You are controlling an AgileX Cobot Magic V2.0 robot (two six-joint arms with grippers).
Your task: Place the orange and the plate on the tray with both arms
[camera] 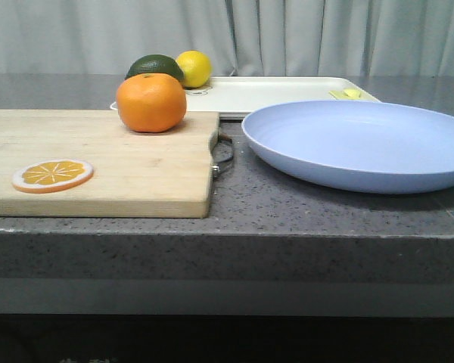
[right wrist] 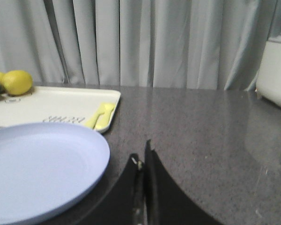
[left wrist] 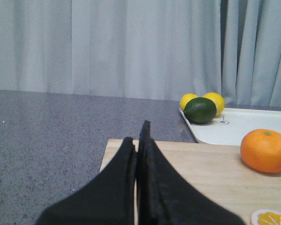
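Front view shows the orange (camera: pixel 151 102) sitting on the far part of a wooden cutting board (camera: pixel 129 162), the plate (camera: pixel 363 144) lying on the grey surface (camera: pixel 303 215) just right of the board, and the tray (camera: pixel 280 92) behind both, well within reach of either; neither item is on the tray yet, so the step in hand, as I judge it, is the first approach.

The left tool (left wrist: pixel 139 140) hangs over the near part of the board with its fingers pressed together, holding nothing; the right tool (right wrist: pixel 143 161) sits beside the plate's rim over bare surface, likewise pressed together and empty. To do this well, each tool should spread before it descends; the left should straddle the orange at its widest girth and squeeze gently, since a round fruit will likely roll or squirt out of an off-centre pinch; the right should take the plate by its near rim, one finger under and one over, and lift level so the shallow dish does not swing.

The orange is round, bright and faintly dimpled, with a small green stem mark on top; the plate is wide, shallow, matte lavender-blue; the tray is cream-white with a low rim, a lime (left wrist: pixel 200 110) and lemons (left wrist: pixel 214 101) crowding its far left corner, so the open middle looks the safer landing spot.
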